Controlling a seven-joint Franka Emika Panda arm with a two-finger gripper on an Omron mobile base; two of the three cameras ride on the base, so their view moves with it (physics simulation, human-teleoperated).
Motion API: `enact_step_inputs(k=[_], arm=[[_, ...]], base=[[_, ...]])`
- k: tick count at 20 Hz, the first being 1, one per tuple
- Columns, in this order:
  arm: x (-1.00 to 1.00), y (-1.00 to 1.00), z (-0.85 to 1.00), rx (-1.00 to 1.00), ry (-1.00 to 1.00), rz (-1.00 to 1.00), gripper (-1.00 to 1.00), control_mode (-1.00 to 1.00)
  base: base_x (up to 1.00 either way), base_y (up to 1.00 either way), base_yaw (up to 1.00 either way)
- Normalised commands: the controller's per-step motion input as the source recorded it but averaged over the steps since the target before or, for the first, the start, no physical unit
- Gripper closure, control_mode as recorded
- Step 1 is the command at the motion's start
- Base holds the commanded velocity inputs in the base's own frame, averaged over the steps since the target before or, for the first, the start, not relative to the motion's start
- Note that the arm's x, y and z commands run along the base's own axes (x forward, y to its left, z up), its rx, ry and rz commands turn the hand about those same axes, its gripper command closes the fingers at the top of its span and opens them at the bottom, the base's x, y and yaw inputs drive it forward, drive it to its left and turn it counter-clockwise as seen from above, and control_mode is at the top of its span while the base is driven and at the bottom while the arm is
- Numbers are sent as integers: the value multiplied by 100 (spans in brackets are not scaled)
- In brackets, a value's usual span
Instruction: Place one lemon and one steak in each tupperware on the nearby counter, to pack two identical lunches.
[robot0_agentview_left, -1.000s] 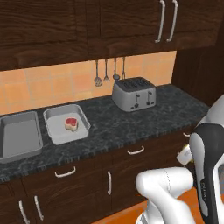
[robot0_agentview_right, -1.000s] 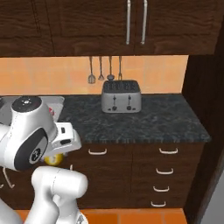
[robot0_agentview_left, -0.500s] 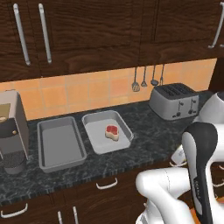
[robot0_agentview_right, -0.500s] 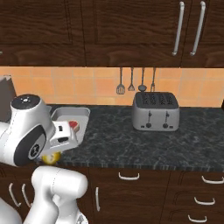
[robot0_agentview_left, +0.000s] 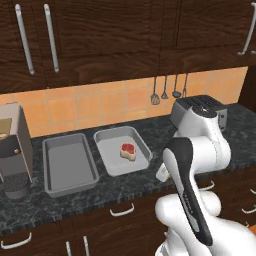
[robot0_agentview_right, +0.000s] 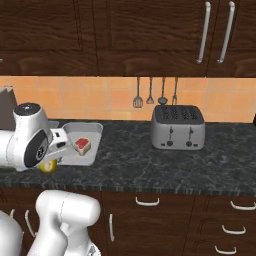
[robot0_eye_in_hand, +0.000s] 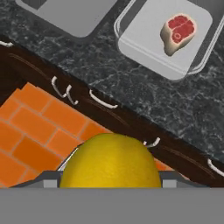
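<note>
Gripper (robot0_eye_in_hand: 111, 186) clamps the lemon (robot0_eye_in_hand: 110, 162), carrying it above the drawer fronts short of the counter (robot0_eye_in_hand: 144, 96). Lighter tray (robot0_eye_in_hand: 144, 48) holds one steak (robot0_eye_in_hand: 177, 31); next, lift over a rim and release.

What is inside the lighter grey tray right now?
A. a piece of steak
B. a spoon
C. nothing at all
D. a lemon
A: a red and cream steak lies alone in the lighter tray, beside the darker tray; the lemon sits in the pincer, not yet in a tray.
</note>
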Motion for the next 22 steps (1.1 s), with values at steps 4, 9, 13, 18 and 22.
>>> enact_step_inputs(k=[4,9,13,18,22], arm=[[100,57,-23,0,0,2,100,-100],[100,49,-3,0,0,-2,100,-100],[100,54,5,-3,2,-7,100,-100],[95,20,0,-2,10,-3,100,-100],[48,-1,-7,0,0,-3,100,-100]], base=[[0,0,0],[0,0,0],[0,0,0],[0,0,0],[0,0,0]])
